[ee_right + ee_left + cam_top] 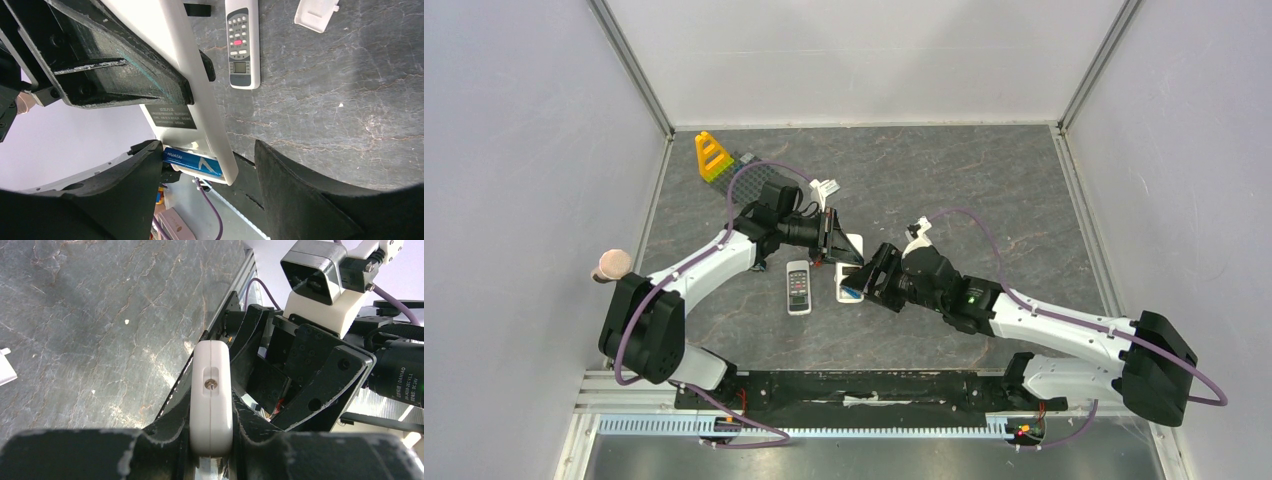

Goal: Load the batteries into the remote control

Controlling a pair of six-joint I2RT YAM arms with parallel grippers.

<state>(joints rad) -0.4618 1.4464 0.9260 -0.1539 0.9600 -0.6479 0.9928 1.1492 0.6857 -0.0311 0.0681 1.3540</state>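
Top external view: grips the white remote face down in the closed left tool, mid-worktop, just right of a second remote lying face up. Stands open at the right tool, jaws straddling the held remote's near end without pinching anything. Apparently already seated in that end's compartment: one blue battery. Cannot find the other batteries in any view. Judged light, stiff and smooth, prone to roll or slip; best pinched gently across the middle of the barrel. Lying apart toward the far side: a loose white cover.
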